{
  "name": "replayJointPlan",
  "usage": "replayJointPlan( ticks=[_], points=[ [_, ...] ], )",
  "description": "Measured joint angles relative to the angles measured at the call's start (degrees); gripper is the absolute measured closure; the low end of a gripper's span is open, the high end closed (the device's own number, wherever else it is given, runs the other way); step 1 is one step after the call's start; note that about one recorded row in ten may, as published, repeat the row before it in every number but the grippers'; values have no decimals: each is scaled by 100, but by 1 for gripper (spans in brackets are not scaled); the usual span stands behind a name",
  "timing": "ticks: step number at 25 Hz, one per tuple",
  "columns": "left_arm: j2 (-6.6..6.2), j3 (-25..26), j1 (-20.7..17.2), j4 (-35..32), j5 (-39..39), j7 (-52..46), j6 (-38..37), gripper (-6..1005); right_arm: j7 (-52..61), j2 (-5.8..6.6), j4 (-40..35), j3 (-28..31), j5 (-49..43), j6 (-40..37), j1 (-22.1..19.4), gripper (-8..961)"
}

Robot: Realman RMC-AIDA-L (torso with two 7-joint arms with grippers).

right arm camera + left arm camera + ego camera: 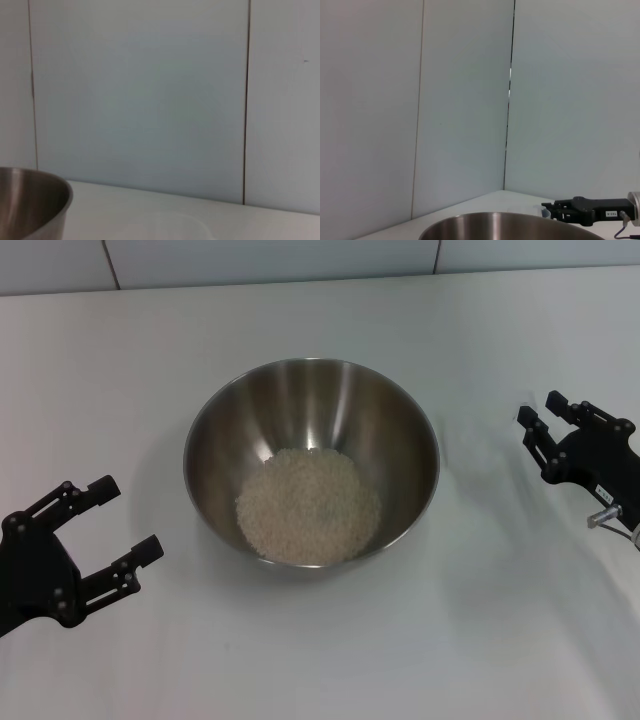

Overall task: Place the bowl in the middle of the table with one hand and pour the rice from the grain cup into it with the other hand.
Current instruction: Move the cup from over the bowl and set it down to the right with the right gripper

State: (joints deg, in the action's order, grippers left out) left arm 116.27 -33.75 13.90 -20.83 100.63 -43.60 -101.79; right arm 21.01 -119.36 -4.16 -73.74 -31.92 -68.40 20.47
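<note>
While rice (308, 506) is being held in the bowl (400, 430) mid-desk (320, 660), left gripper (115, 520), spread, is being kept at 8 o'clock; right gripper (538, 414), spread, at 3 o'clock.

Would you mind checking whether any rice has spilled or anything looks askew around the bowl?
Nothing stands out. The rice lies heaped inside the upright bowl, with no visible grains on the table. The left gripper is open.

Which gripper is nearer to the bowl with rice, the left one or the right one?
Left, by a small margin. The left gripper is open beside the bowl's near-left rim. The right gripper, also open, stands slightly farther off its right side.
</note>
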Motion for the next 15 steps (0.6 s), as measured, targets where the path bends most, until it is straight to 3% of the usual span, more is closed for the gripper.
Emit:
replayJointPlan(
  ticks=[15],
  points=[
    [-12,0,-10,0,13,0,3,189,88,39,6,26,-99,-1118,-401,564]
  ],
)
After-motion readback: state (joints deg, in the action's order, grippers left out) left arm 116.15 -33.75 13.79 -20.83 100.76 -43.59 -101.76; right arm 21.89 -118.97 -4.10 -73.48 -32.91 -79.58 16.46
